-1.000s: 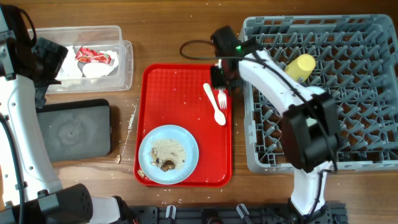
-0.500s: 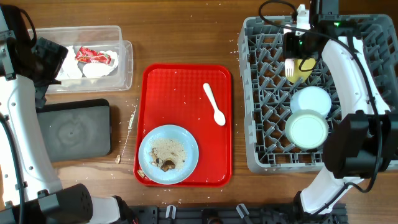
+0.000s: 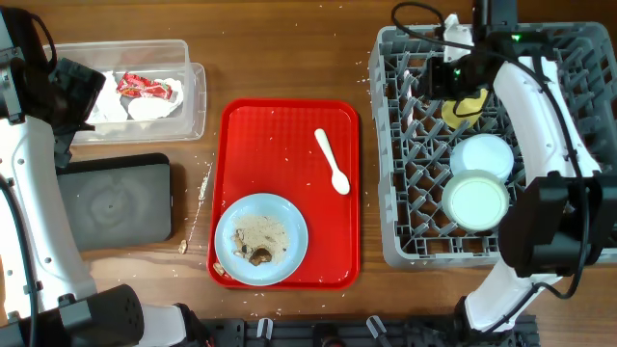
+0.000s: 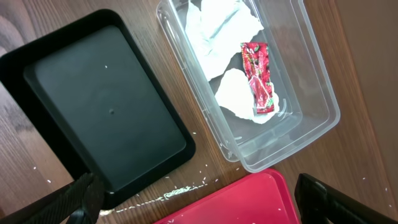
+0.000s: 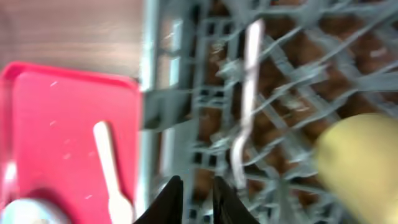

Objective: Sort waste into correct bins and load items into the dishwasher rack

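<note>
My right gripper [image 3: 440, 77] hovers over the far left part of the grey dishwasher rack [image 3: 405, 246]; in the right wrist view its jaws [image 5: 196, 198] stand slightly apart with nothing between them. A white fork [image 5: 249, 93] lies on the rack pegs beside the yellow-green cup [image 3: 469, 104]. The small light blue bowl [image 3: 482, 157] and the pale green bowl [image 3: 475, 200] sit upside down in the rack. A white spoon [image 3: 333, 161] and the light blue plate [image 3: 260, 238] with brown scraps lie on the red tray [image 3: 289, 120]. My left gripper [image 4: 199, 202] is wide open and empty.
The clear tub [image 3: 188, 106] holds white napkins and the red-and-white wrapper [image 4: 258, 78]. The black tray [image 3: 111, 202] lies in front of it, bare. Crumbs [image 3: 204, 183] lie on the wood between the black tray and the red tray.
My right gripper carried the fork from the red tray to the rack. The fork has left the jaws and lies in the rack. The left arm has not moved.
</note>
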